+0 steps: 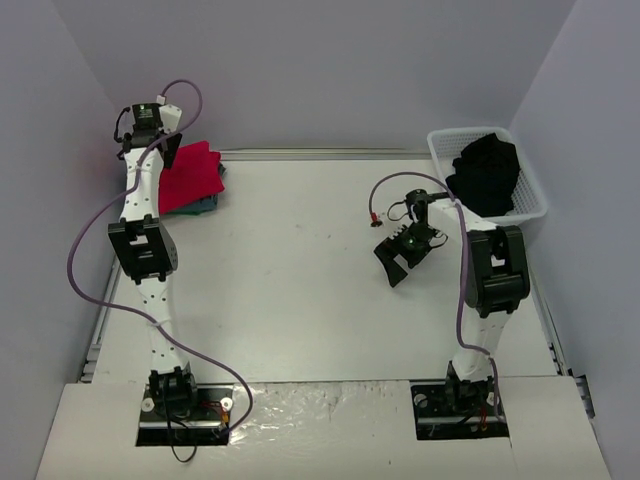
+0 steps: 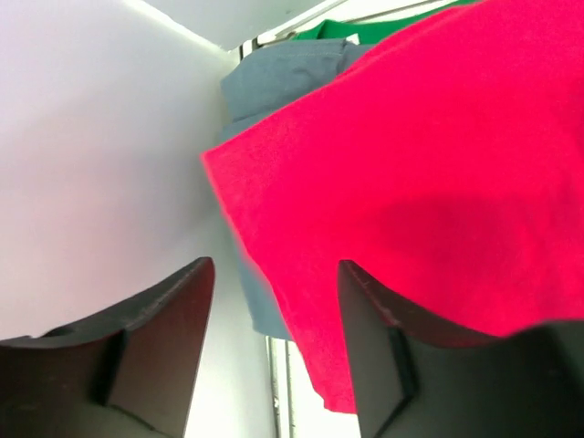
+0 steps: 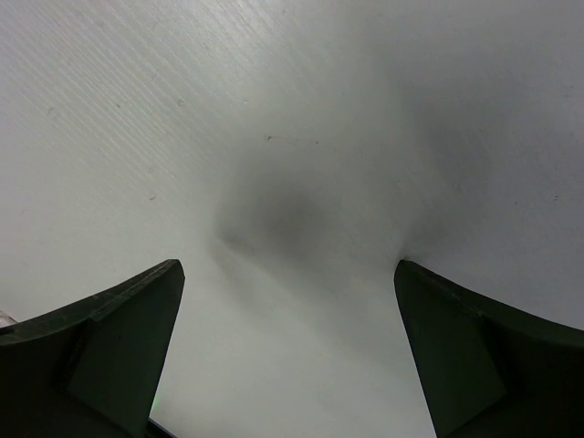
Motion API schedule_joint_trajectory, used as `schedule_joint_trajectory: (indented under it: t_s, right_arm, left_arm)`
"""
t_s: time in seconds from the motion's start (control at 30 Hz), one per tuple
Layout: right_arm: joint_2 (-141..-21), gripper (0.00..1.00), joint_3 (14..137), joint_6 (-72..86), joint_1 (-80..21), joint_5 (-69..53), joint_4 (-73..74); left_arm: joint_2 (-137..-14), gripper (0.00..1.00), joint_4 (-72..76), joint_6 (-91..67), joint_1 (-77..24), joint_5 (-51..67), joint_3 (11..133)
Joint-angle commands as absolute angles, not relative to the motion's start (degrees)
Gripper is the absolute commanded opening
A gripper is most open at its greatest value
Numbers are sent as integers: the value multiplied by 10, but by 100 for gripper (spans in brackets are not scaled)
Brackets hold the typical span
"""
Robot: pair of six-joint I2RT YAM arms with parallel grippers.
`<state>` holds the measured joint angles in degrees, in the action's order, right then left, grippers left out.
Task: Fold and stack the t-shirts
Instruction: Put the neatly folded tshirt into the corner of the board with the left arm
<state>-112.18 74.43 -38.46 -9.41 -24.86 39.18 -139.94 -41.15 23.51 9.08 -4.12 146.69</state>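
Observation:
A folded red t-shirt lies on top of a stack in the table's far left corner. In the left wrist view the red t-shirt fills the right side, with a blue-grey t-shirt under it. My left gripper hangs at the stack's left edge. The left gripper has its jaws apart, and the red cloth's edge lies behind the gap, not pinched. A black t-shirt sits bunched in the white basket. My right gripper is open over bare table, and the right gripper holds nothing.
A green cloth shows under the stack at its far side. The side wall stands close on the left of the stack. The basket is at the far right corner, against the right wall.

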Motion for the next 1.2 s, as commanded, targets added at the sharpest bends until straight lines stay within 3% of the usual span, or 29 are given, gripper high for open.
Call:
schedule_joint_trajectory:
  t_s: [0.0, 0.13, 0.33, 0.73, 0.97, 1.0, 1.03, 1.17]
  right_arm:
    - [-1220, 100, 686, -391, -65, -191, 390]
    - [-1219, 100, 685, -392, -58, -194, 390]
    - [-1211, 100, 686, -393, -56, -195, 390]
    - [-1134, 100, 714, -416, -60, -300, 422]
    - [-1070, 100, 740, -424, -60, -369, 439]
    - [-1060, 100, 749, -425, -60, -376, 441]
    - [-1042, 100, 754, -424, -60, -385, 443]
    - [-999, 100, 778, -421, -58, -426, 447]
  left_arm:
    - [-1378, 57, -354, 262, 89, -82, 1460]
    - [-1361, 64, -353, 257, 87, -93, 1456]
    - [-1271, 64, -357, 220, 84, -85, 1378]
    - [-929, 67, -325, 69, 60, 104, 952]
    - [-778, 80, -255, 75, 10, 129, 712]
    - [-766, 99, -244, 78, 10, 141, 688]
    - [-737, 94, -230, 83, 10, 159, 641]
    - [-672, 94, -188, 113, 10, 164, 573]
